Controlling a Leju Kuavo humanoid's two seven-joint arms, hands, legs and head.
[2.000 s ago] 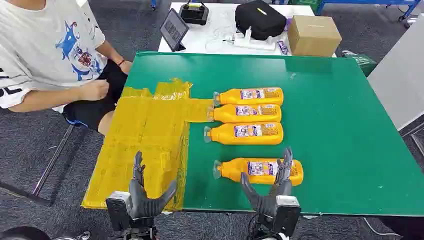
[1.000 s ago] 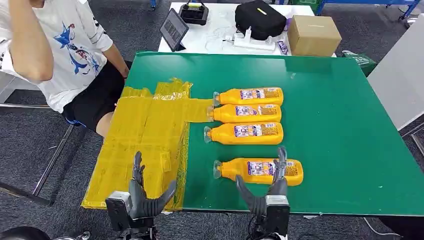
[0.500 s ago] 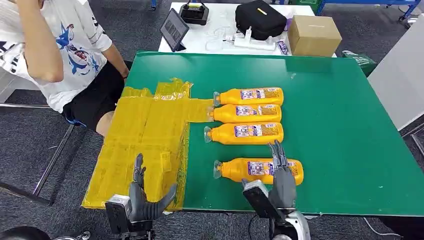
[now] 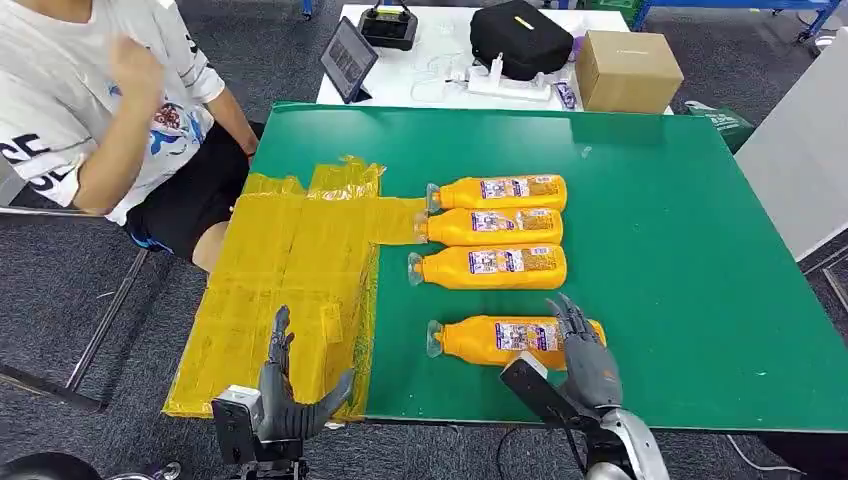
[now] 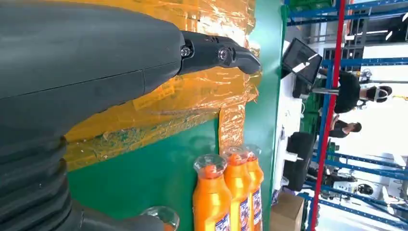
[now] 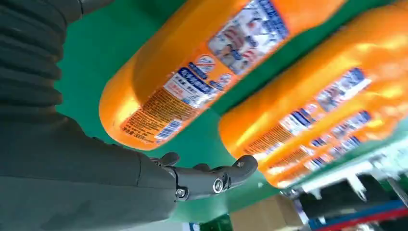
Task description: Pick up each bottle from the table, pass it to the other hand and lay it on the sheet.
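We're at the pickup: our right hand [image 4: 585,362] hovers, fingers spread and grasping nothing, over the nearest bottle [image 4: 500,341] lying on the tabletop [image 4: 680,250]. Left hand [image 4: 285,400] waits empty. Next we probably lower and wrap.

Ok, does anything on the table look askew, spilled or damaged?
Nothing spilled. The yellow sheet is wrinkled, with its far edge bunched up. The nearest bottle lies apart from the other three bottles, which form a tidy row.
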